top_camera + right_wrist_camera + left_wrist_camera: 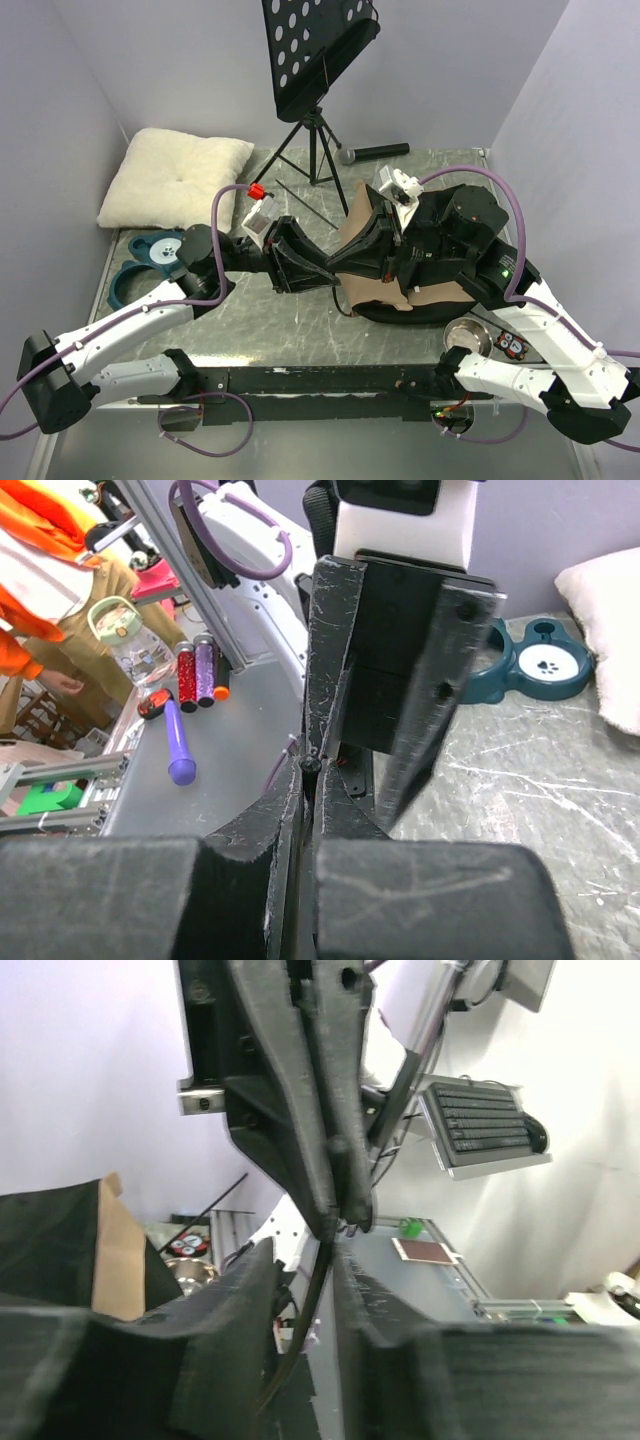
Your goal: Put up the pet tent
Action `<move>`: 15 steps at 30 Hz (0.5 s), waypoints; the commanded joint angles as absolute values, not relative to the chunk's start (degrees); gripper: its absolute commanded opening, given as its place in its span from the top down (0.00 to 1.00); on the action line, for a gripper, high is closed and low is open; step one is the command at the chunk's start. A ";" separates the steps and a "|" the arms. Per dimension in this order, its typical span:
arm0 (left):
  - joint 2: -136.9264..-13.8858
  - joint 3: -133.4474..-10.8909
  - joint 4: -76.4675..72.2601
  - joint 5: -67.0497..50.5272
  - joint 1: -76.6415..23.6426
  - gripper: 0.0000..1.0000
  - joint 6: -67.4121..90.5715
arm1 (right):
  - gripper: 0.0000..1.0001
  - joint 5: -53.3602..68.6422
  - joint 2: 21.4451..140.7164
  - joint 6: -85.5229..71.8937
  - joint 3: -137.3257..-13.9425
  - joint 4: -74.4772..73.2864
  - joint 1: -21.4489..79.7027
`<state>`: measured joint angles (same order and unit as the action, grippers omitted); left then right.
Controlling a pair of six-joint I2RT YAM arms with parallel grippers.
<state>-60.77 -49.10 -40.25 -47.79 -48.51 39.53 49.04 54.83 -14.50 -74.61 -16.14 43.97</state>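
Left gripper (305, 1260) and right gripper (307, 780) tip to tip at centre, right pinched on one thin black pole (298, 1345), left still closing around it, tan pet tent (375, 292) slumped on the table (260, 320) under the right arm (520, 300)

Robotics laboratory test cell. Indicators: plain pale partition walls (60, 90) enclose the marbled surface (270, 320). Outside the cell stand aluminium profile framing (200, 605), a stand-mounted keyboard (485, 1125) and a monitor (525, 980).
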 commanded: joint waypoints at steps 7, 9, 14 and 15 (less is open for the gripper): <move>-61.97 -51.41 -35.82 -51.86 -48.43 0.99 42.91 | 0.41 49.75 54.23 -12.41 -75.84 -20.81 41.58; -60.56 -51.50 -30.43 -51.85 -48.34 0.99 39.57 | 0.20 49.66 54.05 -8.28 -78.30 -28.00 38.60; -59.33 -51.15 -24.44 -52.12 -47.90 0.99 36.48 | 0.02 55.25 55.37 -0.70 -81.74 -43.31 22.72; -59.24 -51.15 -24.09 -51.95 -47.81 0.99 35.87 | 0.02 58.76 56.15 -0.79 -81.48 -45.59 19.11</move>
<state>-59.48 -50.09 -32.64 -51.46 -48.45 38.26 50.57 54.96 -5.34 -78.78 -33.28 29.39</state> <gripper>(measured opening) 0.041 0.971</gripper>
